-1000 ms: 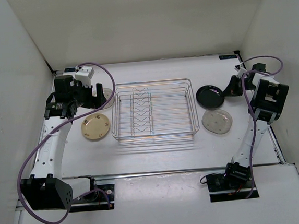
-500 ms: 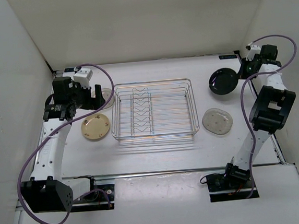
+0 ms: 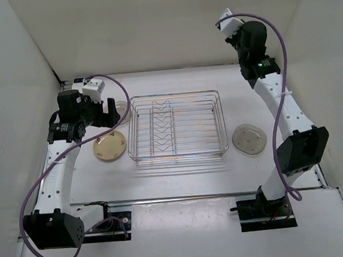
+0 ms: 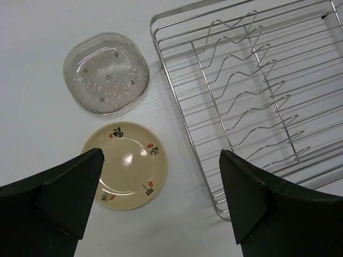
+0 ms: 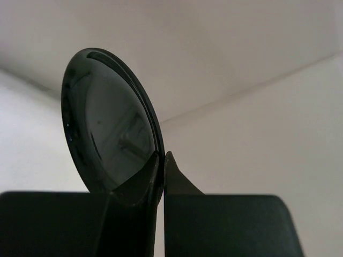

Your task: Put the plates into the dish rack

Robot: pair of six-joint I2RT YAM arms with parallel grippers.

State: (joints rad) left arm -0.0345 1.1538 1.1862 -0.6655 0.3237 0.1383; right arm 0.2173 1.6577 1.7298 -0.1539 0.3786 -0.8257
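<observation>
**While the black plate is held aloft: slot alignment needed**

Since the black plate (image 5: 107,123) is pinched by its lower rim in the right gripper (image 5: 161,160), jaws closed tight on it, high above the far right of the table (image 3: 181,175), only descent and insertion are judged to remain for this plate.

- The plate should be kept on edge and turned parallel to the V-dividers (image 3: 159,126) of the dish rack (image 3: 174,94) before it is lowered.
- A gap between two dividers should be aimed for, entered from straight above. A slanted entry is likely to catch on wire.
- Release is best held back until the rim is seated. The grip is narrow, so slip is a risk under fast swings.

Surroundings:
- No plate is seen in the rack.
- The left gripper (image 4: 161,155) hovers with jaws spread wide and nothing between them, above the cream plate (image 4: 124,165), just left of the rack. The translucent plate (image 4: 106,73) lies beyond it.
- A pale plate (image 3: 249,139) lies right of the rack, under the likely path.
- The rack's right wall and the purple cable (image 3: 277,95) should be cleared.
</observation>
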